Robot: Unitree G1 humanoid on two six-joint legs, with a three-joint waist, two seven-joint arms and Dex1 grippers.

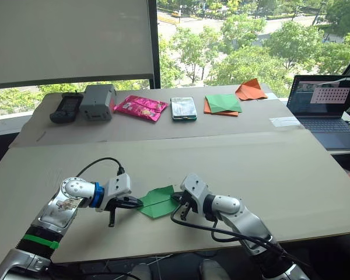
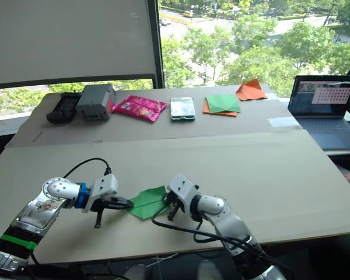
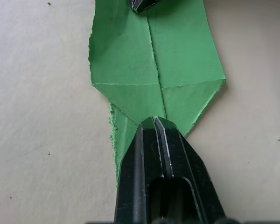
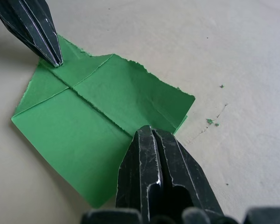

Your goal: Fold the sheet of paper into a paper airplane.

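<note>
The sheet of paper is bright green and lies flat on the cardboard tabletop near its front edge. It is folded along a centre crease, with two corner flaps meeting in a point at the left end. My left gripper is shut, its tip resting on that pointed end. My right gripper is shut too, its tip set on the crease at the paper's opposite, ragged end. In the right wrist view the left gripper's fingertips touch the far corner.
Along the table's back stand a black controller, a grey box, a pink snack packet, a flat clear-lidded case, a green sheet on orange paper and a folded orange paper. A laptop sits at right.
</note>
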